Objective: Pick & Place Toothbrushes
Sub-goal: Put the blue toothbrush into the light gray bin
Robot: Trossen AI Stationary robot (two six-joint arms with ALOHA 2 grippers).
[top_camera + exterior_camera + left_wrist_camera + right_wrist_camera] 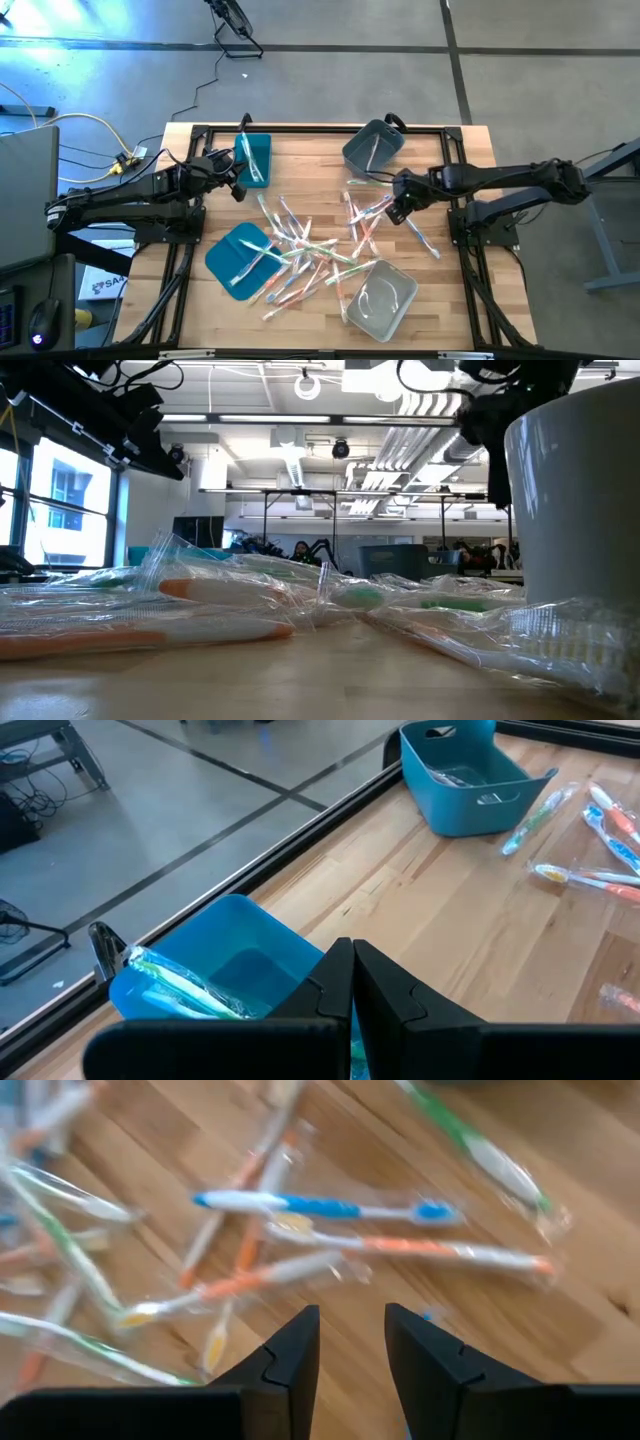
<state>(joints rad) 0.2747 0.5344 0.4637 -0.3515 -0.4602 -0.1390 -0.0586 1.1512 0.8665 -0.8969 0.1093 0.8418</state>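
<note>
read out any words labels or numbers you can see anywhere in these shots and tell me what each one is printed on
"SA": the only letters that can be made out, on a white sheet lying on the floor left of the table; the rest of that print is cut off by the frame.
Toothbrushes: their clear wrappers show no readable print.
Teal bins, clear bin: no label visible.

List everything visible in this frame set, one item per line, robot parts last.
toothbrushes: dozens, clear-wrapped with green, orange or blue parts, piled mid-table; a few already in bins.
teal bin: one, far left of table, holding toothbrushes.
grey bin: one, far centre-right.
clear bin: one, near right.
second teal bin: one, near left.
table: one, wood with black frame.
left claw: shut, empty, beside the far teal bin.
right claw: open, empty, over the pile's right edge.
</note>
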